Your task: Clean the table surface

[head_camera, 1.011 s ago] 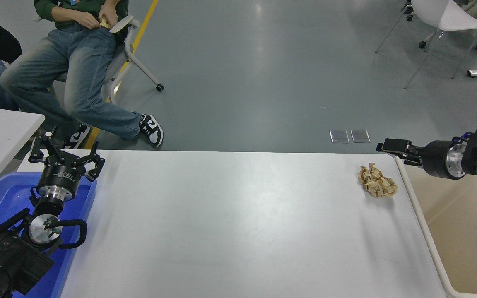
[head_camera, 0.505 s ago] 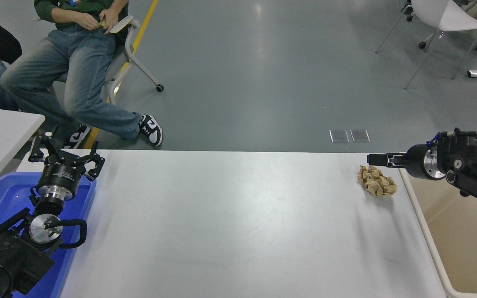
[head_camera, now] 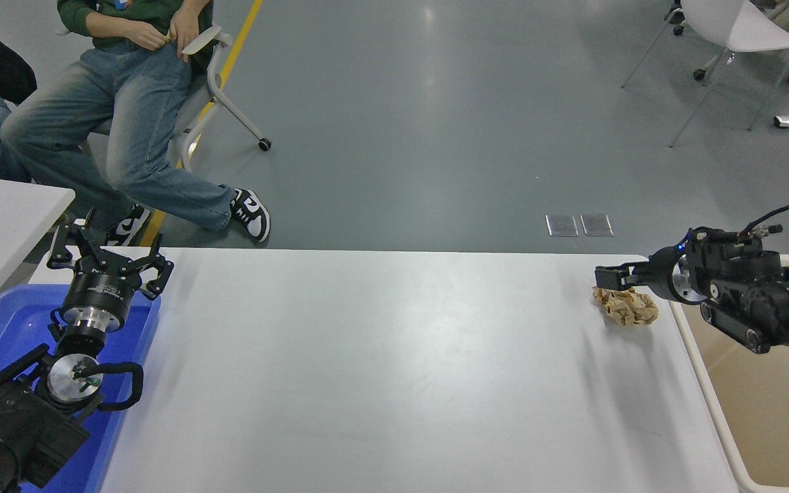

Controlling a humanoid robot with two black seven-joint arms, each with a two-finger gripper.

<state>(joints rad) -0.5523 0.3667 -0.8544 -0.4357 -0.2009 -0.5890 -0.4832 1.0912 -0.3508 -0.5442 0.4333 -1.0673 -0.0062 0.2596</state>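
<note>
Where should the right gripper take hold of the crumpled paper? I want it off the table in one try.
Probably across the raised middle of the paper, coming down from above. It is a low, irregular brown wad lying flat on the table near the right edge, with no handle, so its bulkiest folds give most to pinch. The right gripper is already at its far edge.

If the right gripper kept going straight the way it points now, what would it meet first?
The right gripper points left and down across the table, just over the crumpled paper's far edge. It would probably brush the paper first; beyond that the table top is in the way, though height is unclear.
</note>
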